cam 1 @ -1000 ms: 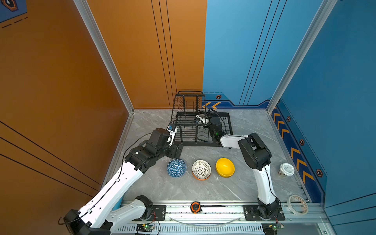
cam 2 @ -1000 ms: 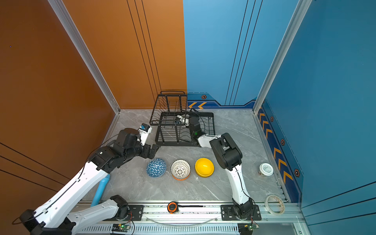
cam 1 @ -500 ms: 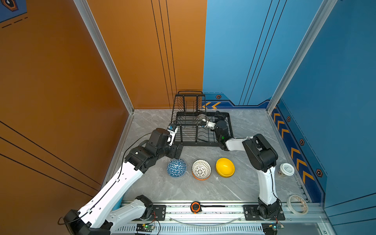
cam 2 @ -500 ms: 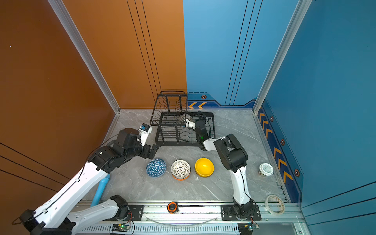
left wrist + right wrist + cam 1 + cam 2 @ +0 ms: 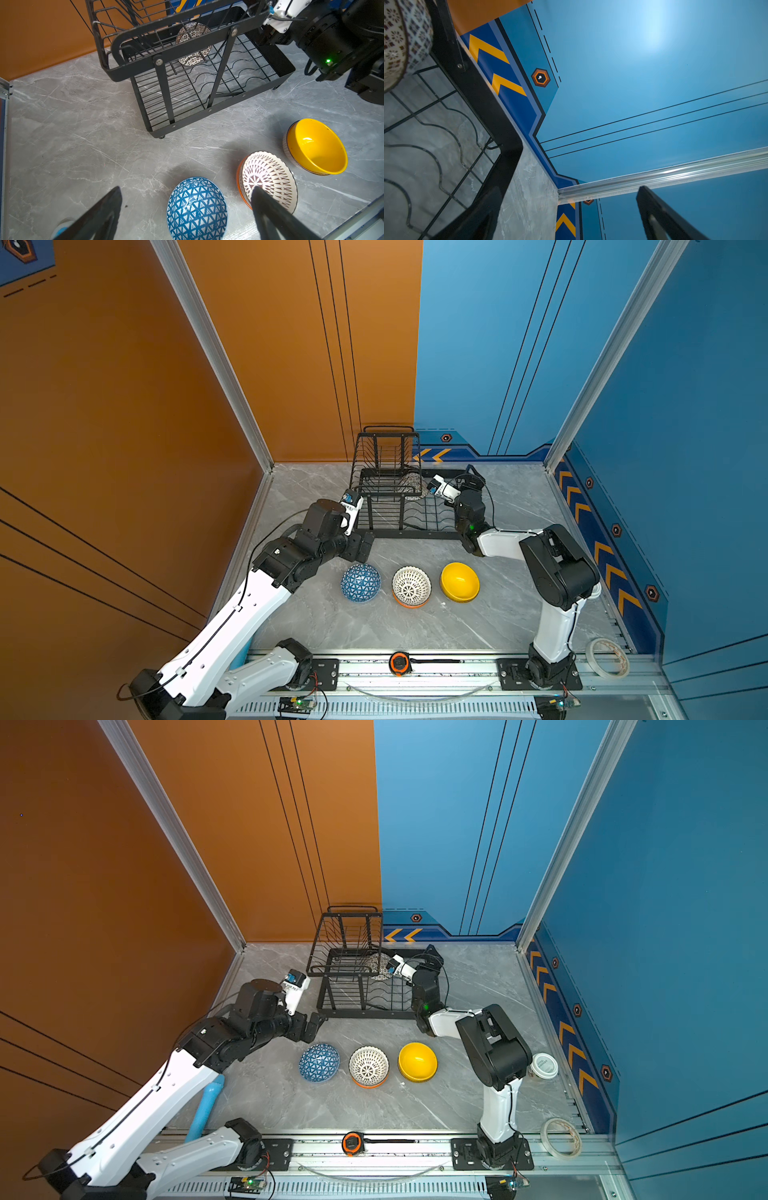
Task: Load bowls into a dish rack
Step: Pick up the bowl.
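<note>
The black wire dish rack (image 5: pixel 386 506) (image 5: pixel 207 108) stands at the back of the table. One white bowl with a black pattern (image 5: pixel 415 485) (image 5: pixel 193 44) (image 5: pixel 396 41) stands on edge in its lower slots. In front of the rack lie a blue-white triangle bowl (image 5: pixel 360 583) (image 5: pixel 196 209), a white patterned bowl (image 5: pixel 411 585) (image 5: pixel 268 176) nested in an orange one, and a yellow bowl (image 5: pixel 459 581) (image 5: pixel 318 145). My left gripper (image 5: pixel 366 542) (image 5: pixel 187 189) hangs open above the blue bowl. My right gripper (image 5: pixel 473 472) (image 5: pixel 569 190) is open and empty at the rack's right rear corner.
A tape measure (image 5: pixel 399 663) lies on the front rail and a tape roll (image 5: pixel 606 657) at the front right. A white jar (image 5: pixel 544 1065) stands by the right wall, behind my right arm's elbow. A blue cylinder (image 5: pixel 205 1106) lies under my left arm.
My right gripper has drawn back to the right, away from the patterned bowl, which stays in the rack, and its jaws have spread a little wider. The left arm has not moved.
</note>
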